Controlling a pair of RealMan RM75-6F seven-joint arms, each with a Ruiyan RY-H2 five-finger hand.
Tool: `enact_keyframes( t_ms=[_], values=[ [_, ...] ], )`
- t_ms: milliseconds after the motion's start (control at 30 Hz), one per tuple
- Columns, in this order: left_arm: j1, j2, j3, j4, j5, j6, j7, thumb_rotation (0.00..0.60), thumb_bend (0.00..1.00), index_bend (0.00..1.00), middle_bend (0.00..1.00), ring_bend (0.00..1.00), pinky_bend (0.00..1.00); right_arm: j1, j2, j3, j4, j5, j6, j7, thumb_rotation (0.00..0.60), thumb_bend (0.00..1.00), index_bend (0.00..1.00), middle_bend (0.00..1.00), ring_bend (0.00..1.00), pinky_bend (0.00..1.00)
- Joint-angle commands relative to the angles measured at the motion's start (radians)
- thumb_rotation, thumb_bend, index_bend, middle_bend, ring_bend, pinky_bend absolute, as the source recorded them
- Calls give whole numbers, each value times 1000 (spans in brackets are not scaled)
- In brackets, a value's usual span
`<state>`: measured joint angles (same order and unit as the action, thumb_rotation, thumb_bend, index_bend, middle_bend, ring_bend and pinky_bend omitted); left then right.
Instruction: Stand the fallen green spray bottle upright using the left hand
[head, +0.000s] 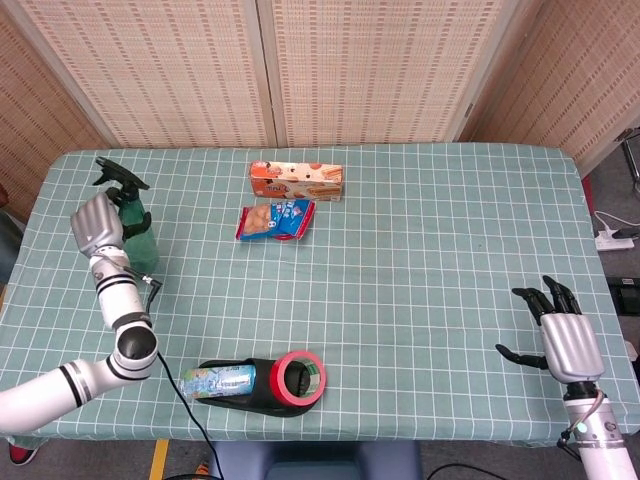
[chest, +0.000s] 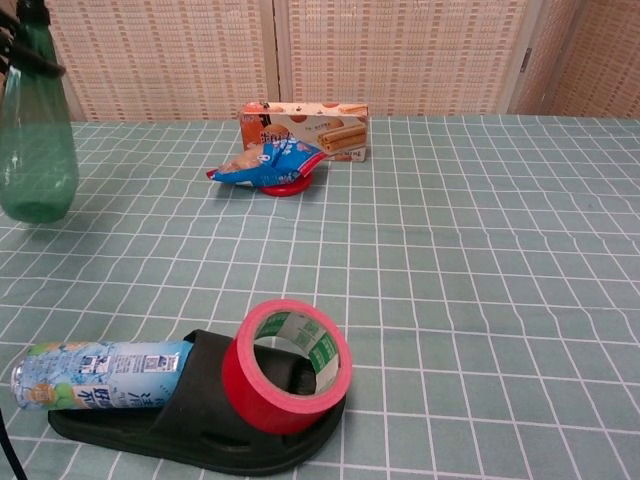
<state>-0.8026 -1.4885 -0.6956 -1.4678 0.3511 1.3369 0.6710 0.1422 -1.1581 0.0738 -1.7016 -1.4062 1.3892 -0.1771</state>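
The green spray bottle (head: 138, 238) stands upright near the table's left edge, its black trigger head (head: 117, 172) on top. My left hand (head: 97, 226) grips it from the left side around the neck and shoulder. The chest view shows the bottle (chest: 36, 145) upright at the far left; whether its base touches the cloth or hangs just above it, I cannot tell. My right hand (head: 562, 337) is off the table's front right corner, fingers spread, holding nothing.
A biscuit box (head: 296, 180) and a blue snack bag (head: 275, 220) lie at the back middle. Near the front edge a black slipper (chest: 200, 425) carries a red tape roll (chest: 288, 365) and a drink can. A black cable (head: 172, 385) trails from my left arm.
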Motion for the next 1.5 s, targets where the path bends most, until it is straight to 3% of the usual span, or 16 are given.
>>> enact_keyframes(
  t_ms=[33, 200, 500, 900, 1200, 1333, 1500],
  values=[
    [57, 41, -36, -57, 164, -23, -237, 600, 474, 803, 471, 335, 246, 1, -3, 1, -1, 2, 1, -11, 600, 0, 216, 233, 0, 110],
    [55, -10, -31, 41, 186, -82, -393, 600, 448, 790, 453, 333, 196, 0, -8, 2, -2, 3, 4, -28, 600, 0, 215, 234, 0, 110],
    [44, -78, 27, 194, 237, -143, -511, 600, 448, 783, 452, 333, 180, 0, -11, 4, -7, 12, 6, -50, 600, 0, 215, 234, 0, 114],
    [45, -148, 150, 326, 344, -170, -523, 600, 446, 782, 452, 331, 170, 1, -13, 3, -4, 1, 8, -42, 600, 0, 215, 234, 0, 114],
    [41, -150, 147, 332, 331, -193, -499, 600, 434, 775, 451, 322, 163, 2, -14, 3, 1, -2, 7, -32, 600, 0, 214, 234, 0, 114],
    [37, -144, 150, 327, 316, -212, -471, 600, 401, 680, 433, 292, 139, 2, -14, 3, 2, -3, 7, -30, 600, 0, 214, 234, 0, 115],
    [37, -135, 150, 311, 304, -223, -455, 600, 327, 477, 374, 248, 106, 2, -15, 4, 3, -3, 8, -29, 600, 0, 214, 234, 0, 117]
  ],
)
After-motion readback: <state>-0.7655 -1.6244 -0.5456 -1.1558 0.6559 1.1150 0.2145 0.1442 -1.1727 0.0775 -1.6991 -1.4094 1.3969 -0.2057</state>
